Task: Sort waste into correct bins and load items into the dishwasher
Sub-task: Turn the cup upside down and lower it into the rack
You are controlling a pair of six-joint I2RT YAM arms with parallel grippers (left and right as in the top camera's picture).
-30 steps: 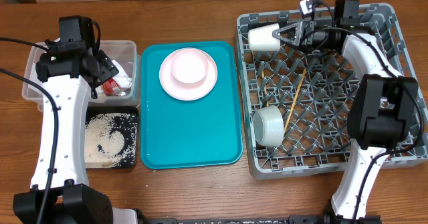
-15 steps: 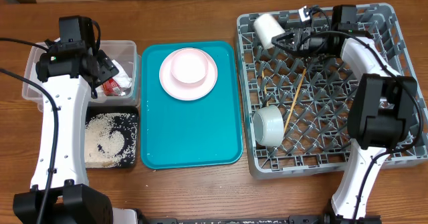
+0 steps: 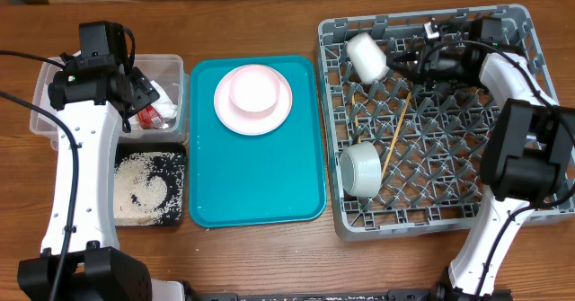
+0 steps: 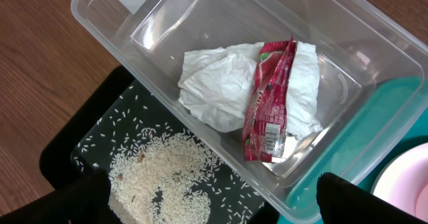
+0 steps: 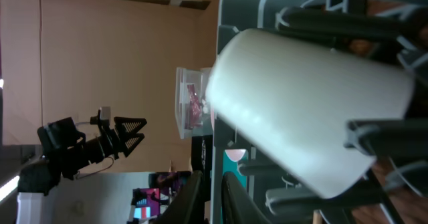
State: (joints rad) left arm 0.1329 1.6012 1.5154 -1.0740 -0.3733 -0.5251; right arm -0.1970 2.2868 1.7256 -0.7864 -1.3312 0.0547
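- The cup (image 3: pixel 367 57) lies on its side, propped by pegs in the rack's (image 3: pixel 329 112) back-left corner, clear of the right claw (image 5: pixel 211 184), whose jaws are together.
- The left claw (image 4: pixel 210 184) hangs spread over the tub (image 4: pixel 374 97), where the wrapper (image 4: pixel 267 97) and napkin (image 4: pixel 214 90) sit sorted.

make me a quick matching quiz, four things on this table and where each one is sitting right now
Things:
1. red wrapper
2. rice grains
3. pink plate
4. cream cup

Places:
a. grey rack
b. clear tub
c. teal tray
d. black tray

Pairs: 1-b, 2-d, 3-c, 4-a
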